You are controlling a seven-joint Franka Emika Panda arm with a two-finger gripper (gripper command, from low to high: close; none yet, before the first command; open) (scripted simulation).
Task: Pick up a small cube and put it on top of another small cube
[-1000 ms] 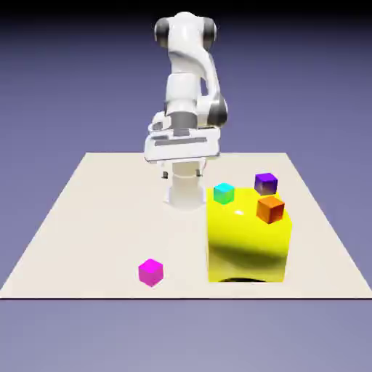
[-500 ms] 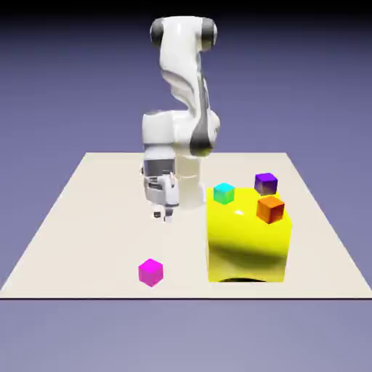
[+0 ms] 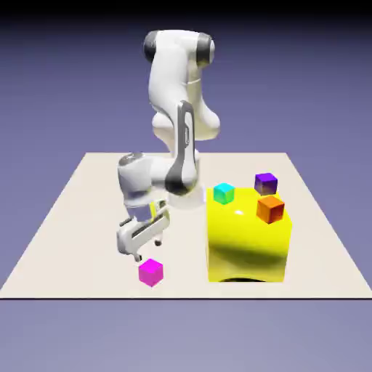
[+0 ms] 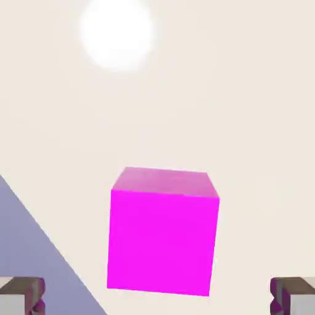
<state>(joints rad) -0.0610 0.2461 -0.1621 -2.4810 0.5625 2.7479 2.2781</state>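
The open fingers (image 4: 286, 296) hover near the plain, unlettered magenta cube (image 4: 161, 240).

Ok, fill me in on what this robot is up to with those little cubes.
The robot's open gripper hovers by the pink cube, which sits on the table between the spread fingertips in the hand view. Nothing is held. It looks about to pick that cube up, to set on the purple one. The purple, orange and blue-green cubes appear at the big yellow block.
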